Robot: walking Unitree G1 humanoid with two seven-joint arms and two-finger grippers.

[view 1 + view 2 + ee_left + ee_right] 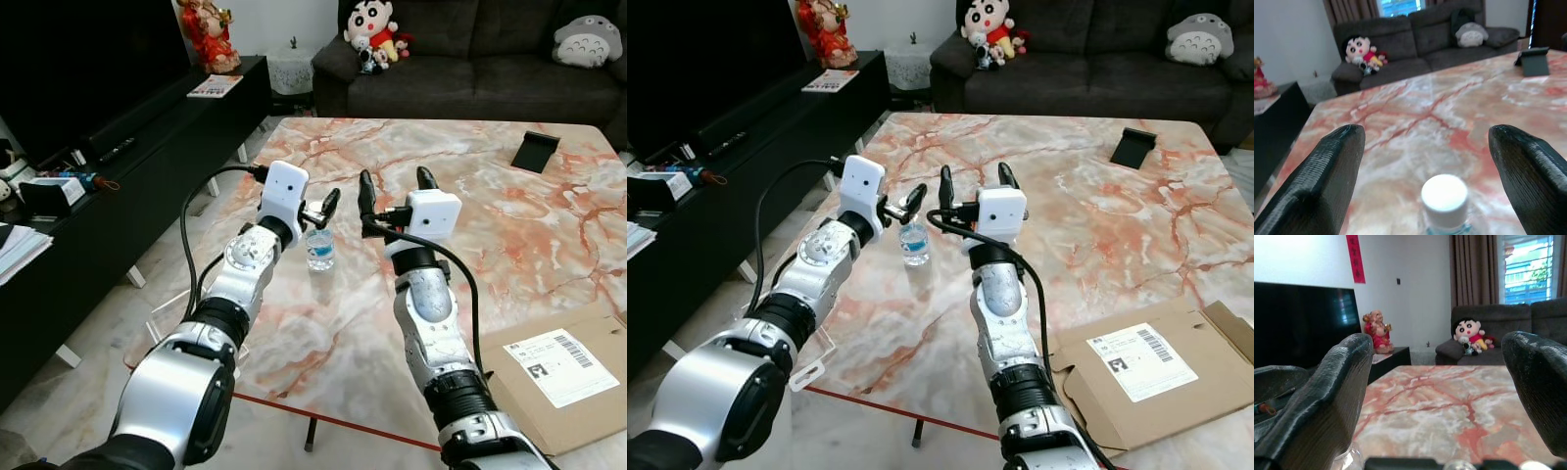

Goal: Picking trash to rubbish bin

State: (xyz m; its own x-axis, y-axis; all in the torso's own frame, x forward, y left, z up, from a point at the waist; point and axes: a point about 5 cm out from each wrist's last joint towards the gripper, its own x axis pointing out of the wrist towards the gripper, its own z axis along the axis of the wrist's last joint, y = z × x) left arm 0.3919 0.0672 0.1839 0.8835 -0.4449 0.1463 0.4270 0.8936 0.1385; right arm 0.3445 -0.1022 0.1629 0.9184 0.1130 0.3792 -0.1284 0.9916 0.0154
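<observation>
Both arms are silver metal with black joint rings. Each wrist carries a white square camera box, and a black cable runs along each forearm. The left claw (327,208) and right claw (394,186) each have two long black textured fingers.

A small plastic bottle (319,248) stands upright on the marble desk (509,225), just under the left hand (325,209). The right hand (392,194) hovers beside it, fingers spread. A flattened cardboard box (558,377) lies at the desk's near right corner.
</observation>
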